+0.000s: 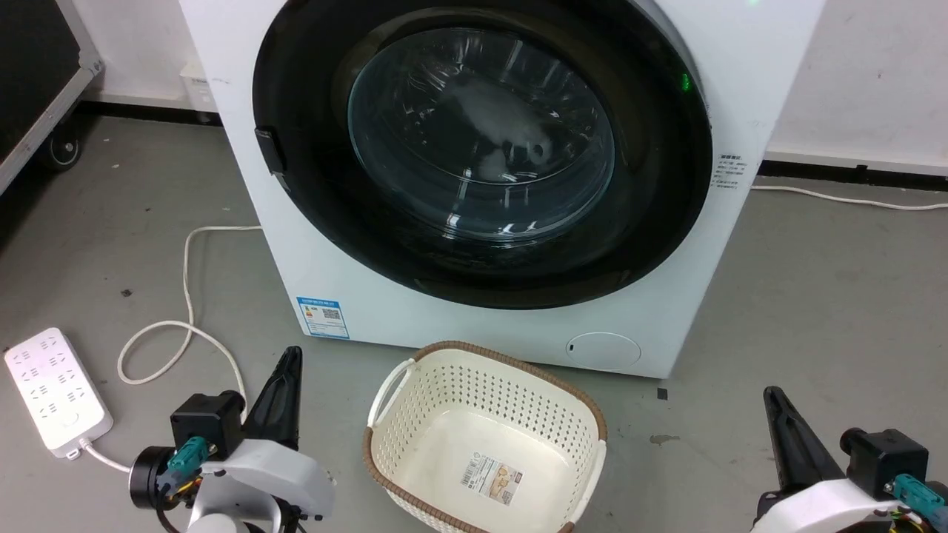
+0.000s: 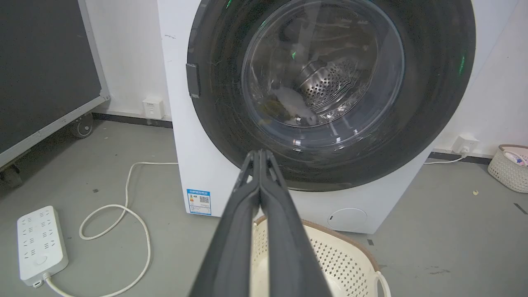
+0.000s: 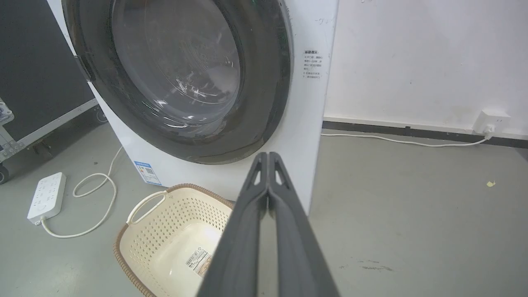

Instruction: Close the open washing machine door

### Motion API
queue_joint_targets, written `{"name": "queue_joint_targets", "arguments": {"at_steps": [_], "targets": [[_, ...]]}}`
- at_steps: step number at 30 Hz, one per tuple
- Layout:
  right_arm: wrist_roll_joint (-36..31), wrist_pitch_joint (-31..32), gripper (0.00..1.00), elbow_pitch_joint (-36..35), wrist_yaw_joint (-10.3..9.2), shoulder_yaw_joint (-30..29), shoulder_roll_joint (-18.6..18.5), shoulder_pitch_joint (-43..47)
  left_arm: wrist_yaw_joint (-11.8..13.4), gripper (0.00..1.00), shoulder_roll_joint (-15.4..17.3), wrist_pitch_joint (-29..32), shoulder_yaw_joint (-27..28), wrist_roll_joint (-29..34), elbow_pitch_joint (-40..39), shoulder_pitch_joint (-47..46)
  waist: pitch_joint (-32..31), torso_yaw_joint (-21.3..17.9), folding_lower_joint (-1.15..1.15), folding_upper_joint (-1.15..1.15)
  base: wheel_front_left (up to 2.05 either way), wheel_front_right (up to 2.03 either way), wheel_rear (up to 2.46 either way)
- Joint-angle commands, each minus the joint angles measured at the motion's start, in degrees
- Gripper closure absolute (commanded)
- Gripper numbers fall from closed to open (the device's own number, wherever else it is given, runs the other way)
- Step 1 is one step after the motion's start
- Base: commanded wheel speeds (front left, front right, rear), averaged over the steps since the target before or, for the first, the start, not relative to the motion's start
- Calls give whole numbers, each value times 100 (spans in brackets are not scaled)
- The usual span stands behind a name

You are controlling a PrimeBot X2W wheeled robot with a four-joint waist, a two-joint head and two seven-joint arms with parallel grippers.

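nothing was legible. washing machine (image 1: 459, 326) front carried a blue label (image 1: 322, 317) with a qr code at lower left and a small block of black print (image 1: 729, 172) near its right edge, both too small to read. basket (image 1: 481, 389) floor had a barcode sticker (image 1: 492, 479), also unreadable.

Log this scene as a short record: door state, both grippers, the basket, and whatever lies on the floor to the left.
door: washing machine door looks shut, flush with the washing machine front
left gripper: shut, low, apart from the door
right gripper: shut, low, apart from the door
basket: cream laundry basket in front of the machine, a label inside
left side: white power strip with looped cord
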Motion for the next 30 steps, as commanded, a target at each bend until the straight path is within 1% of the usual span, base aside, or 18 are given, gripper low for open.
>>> {"name": "queue_joint_targets", "arguments": {"at_steps": [1, 30], "targets": [[-31, 22, 100, -41, -1, 14, 2, -29, 13, 100, -29, 15, 11, 45, -41, 73, 1, 2, 0, 0, 0, 0, 0], [-184, 164, 100, -193, -2, 135, 5, -64, 132, 100, -154, 248, 109, 433, -392, 257, 30, 80, 0, 0, 0, 0, 0]]}}
